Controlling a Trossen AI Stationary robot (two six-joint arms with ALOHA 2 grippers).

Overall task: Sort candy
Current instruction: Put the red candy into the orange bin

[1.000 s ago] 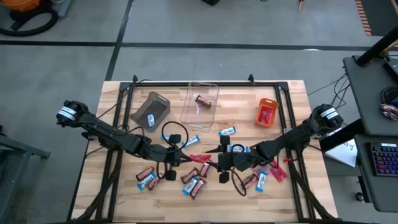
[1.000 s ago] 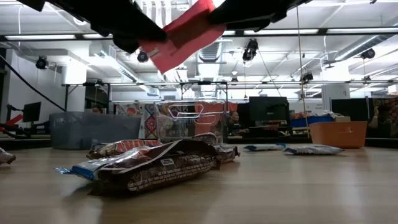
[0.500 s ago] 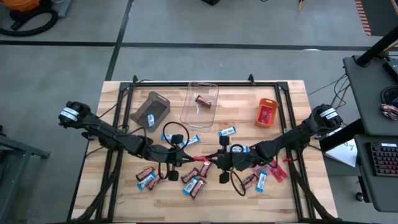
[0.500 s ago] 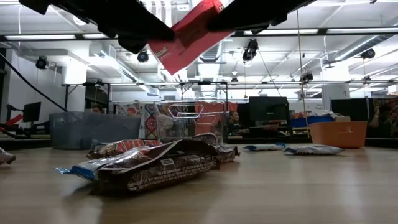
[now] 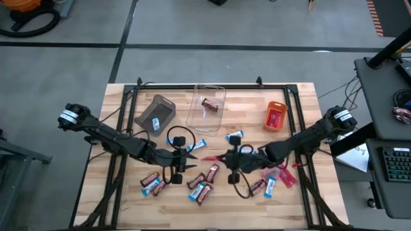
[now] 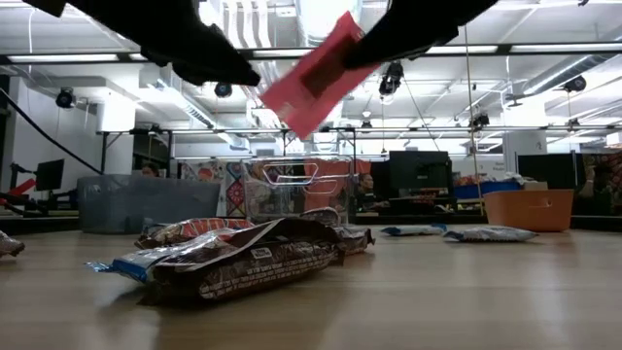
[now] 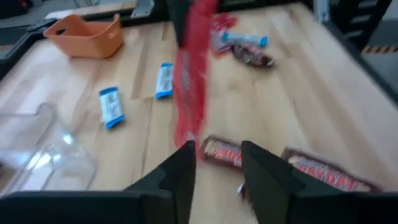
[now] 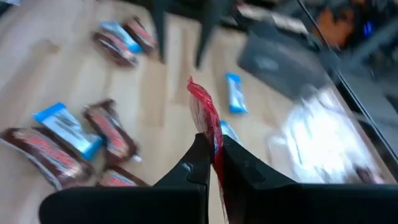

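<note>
A red candy (image 5: 210, 156) hangs in the air over the table's middle, between my two grippers. My right gripper (image 5: 223, 158) is shut on its right end. My left gripper (image 7: 217, 158) stands open just left of the candy's free end (image 7: 185, 138). Loose candy lies on the wood below: brown bars (image 5: 201, 190), blue-and-white bars (image 5: 235, 135) and a red one (image 5: 287, 179). In the low view a heap of brown and blue candy (image 6: 243, 258) lies close by. My right gripper pinches one end of the red candy (image 8: 210, 127) between its two fingers, coming level from the table's right, along the bar. The bar sticks out past the fingertips toward my left gripper, tilted down at its free end (image 6: 277, 97), clear of the table. My left gripper: whether a fingertip (image 7: 186, 152) touches the free end, I cannot tell.
Along the far side stand a grey bin (image 5: 156, 113), a clear bin (image 5: 215, 93) with one brown bar in it, and an orange bin (image 5: 275, 106) holding red candy. Black cables loop over the table's middle (image 5: 180, 138).
My right gripper has shut on the red candy's right end, and my left gripper has then opened and let go of the other end. The candy has gone a little toward the table's right with my right gripper, its freed end dipping lower.
</note>
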